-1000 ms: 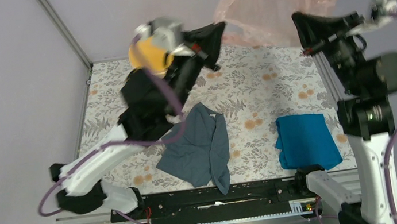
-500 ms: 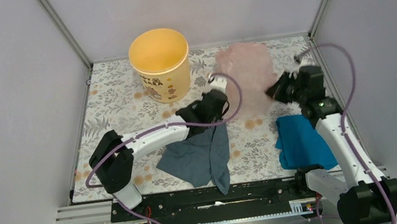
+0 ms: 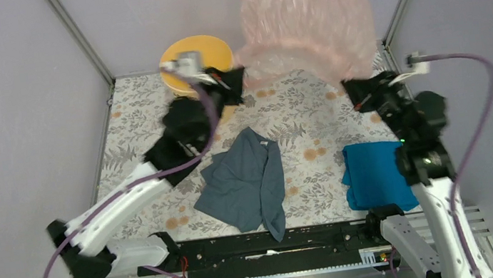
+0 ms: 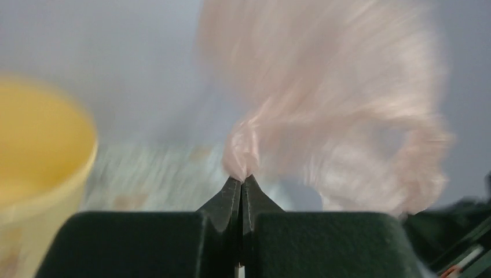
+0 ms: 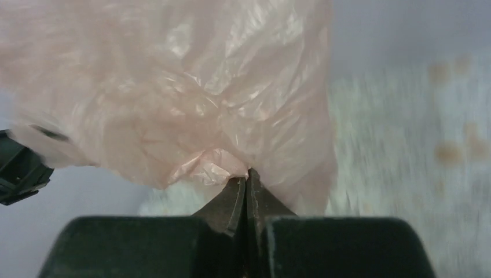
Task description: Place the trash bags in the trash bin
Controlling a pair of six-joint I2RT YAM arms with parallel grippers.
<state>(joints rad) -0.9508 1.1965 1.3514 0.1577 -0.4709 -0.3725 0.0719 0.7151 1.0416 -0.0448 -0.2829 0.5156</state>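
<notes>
The pale pink trash bag (image 3: 306, 20) billows in the air above the back of the table, ballooned wide. My left gripper (image 3: 238, 77) is shut on its left edge, right beside the yellow trash bin (image 3: 178, 53), which my left arm partly hides. My right gripper (image 3: 352, 88) is shut on the bag's right edge. In the left wrist view the closed fingertips (image 4: 241, 180) pinch a fold of the bag (image 4: 324, 110), and the bin (image 4: 40, 156) is at left. In the right wrist view the closed fingertips (image 5: 245, 174) pinch the bag (image 5: 191, 81).
A grey-blue cloth (image 3: 246, 182) lies crumpled at the middle front of the floral table (image 3: 312, 112). A bright blue cloth (image 3: 378, 173) lies at the right front, below my right arm. Grey walls enclose the back and sides.
Half a second ago the bag lay low on the table between both grippers. Both arms have risen and swung back, lifting the bag, which has ballooned with air. The left gripper now sits by the bin.
</notes>
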